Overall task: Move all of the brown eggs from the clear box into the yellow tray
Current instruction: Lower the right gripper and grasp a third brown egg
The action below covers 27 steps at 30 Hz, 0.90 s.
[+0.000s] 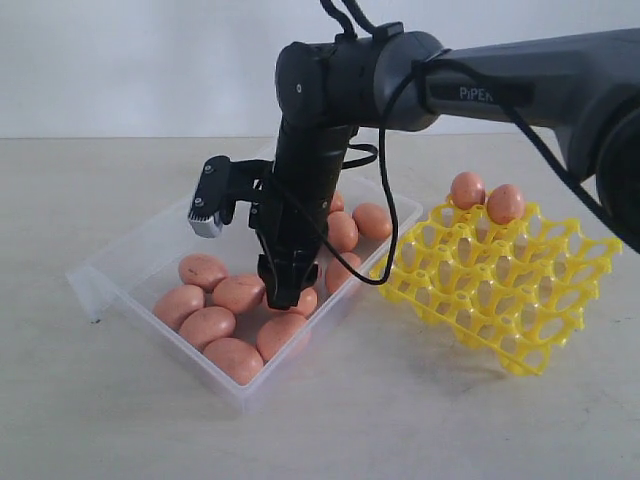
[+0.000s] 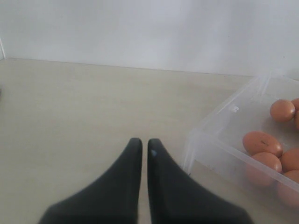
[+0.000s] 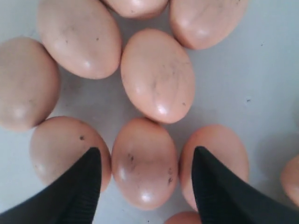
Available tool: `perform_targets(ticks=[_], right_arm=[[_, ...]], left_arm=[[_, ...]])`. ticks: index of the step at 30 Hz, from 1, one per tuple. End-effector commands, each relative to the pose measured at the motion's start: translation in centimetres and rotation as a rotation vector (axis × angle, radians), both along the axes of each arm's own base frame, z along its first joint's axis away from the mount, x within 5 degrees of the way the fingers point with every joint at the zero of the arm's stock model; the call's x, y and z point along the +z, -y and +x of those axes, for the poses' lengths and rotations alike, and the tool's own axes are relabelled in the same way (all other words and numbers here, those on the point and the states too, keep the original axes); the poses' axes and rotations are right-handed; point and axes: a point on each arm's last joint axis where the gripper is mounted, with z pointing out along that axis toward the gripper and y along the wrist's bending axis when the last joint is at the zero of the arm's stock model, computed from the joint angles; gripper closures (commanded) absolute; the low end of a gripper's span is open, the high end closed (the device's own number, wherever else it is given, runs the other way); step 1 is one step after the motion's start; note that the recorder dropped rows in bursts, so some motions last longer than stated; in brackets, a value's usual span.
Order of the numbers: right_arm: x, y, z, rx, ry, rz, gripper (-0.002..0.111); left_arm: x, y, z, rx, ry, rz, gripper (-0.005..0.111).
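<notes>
Two of the brown eggs sit side by side in the far corner cells of the yellow tray. The others, eleven or so as far as the arm lets them be counted, lie loose on their sides in the clear box, bunched toward its near end and touching one another. In the right wrist view one egg lies lengthwise between the two dark fingers of the right gripper. That gripper stands open, wider than the egg, and as far as can be seen it touches and holds nothing. Neighbouring eggs press close on both sides, so each finger has only a narrow gap to slip into. The eggs look light, smooth and rigid, but are probably brittle and a little slippery, and being round they would roll if nudged. The sensible hold is across the short middle of the egg with gentle pressure, not at its pointed ends. In the exterior view the right arm reaches across from the right and comes down steeply into the middle of the box, which stands just beside the tray on the pale desk. The left gripper is over the desk near a corner of the box, its fingers closed almost together on nothing.
</notes>
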Motion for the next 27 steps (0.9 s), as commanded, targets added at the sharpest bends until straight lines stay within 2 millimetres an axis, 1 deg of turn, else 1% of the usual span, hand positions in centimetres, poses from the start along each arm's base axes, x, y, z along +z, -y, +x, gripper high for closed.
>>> perform_targets(ticks=[1,7,9,10,12,14,15,20,24,27], right_arm=[[-1.1,0.2,0.7,-0.002,0.012,-0.013,0.059],[-3.2,0.2,1.1,-0.059,-0.015,-0.023,0.059],[-3.6,0.2,1.1,-0.06,-0.02,-0.026,0.064],[-3.7,0.2,1.1,-0.06,-0.022,-0.027,0.069],[-3.7,0.3,1.2,-0.056,-0.017,-0.035,0.084],[-3.7,0.4,1.2,-0.05,-0.009,-0.047,0.105],[-3.7,0.4,1.2,-0.053,-0.007,-0.051,0.108],[-3.7,0.5,1.3,-0.081,-0.009,-0.059,0.108],[-3.7,0.4,1.2,-0.163,-0.031,-0.055,0.108],[-2.7,0.5,1.2,-0.205,-0.022,-0.042,0.108]], left_arm=[[0.0,0.0,0.0,-0.003,0.006,0.0,0.102],[0.0,0.0,0.0,-0.003,0.006,0.0,0.102],[0.0,0.0,0.0,-0.003,0.006,0.0,0.102],[0.0,0.0,0.0,-0.003,0.006,0.0,0.102],[0.0,0.0,0.0,-0.003,0.006,0.0,0.102],[0.0,0.0,0.0,-0.003,0.006,0.0,0.102],[0.0,0.0,0.0,-0.003,0.006,0.0,0.102],[0.0,0.0,0.0,-0.003,0.006,0.0,0.102],[0.0,0.0,0.0,-0.003,0.006,0.0,0.102],[0.0,0.0,0.0,-0.003,0.006,0.0,0.102]])
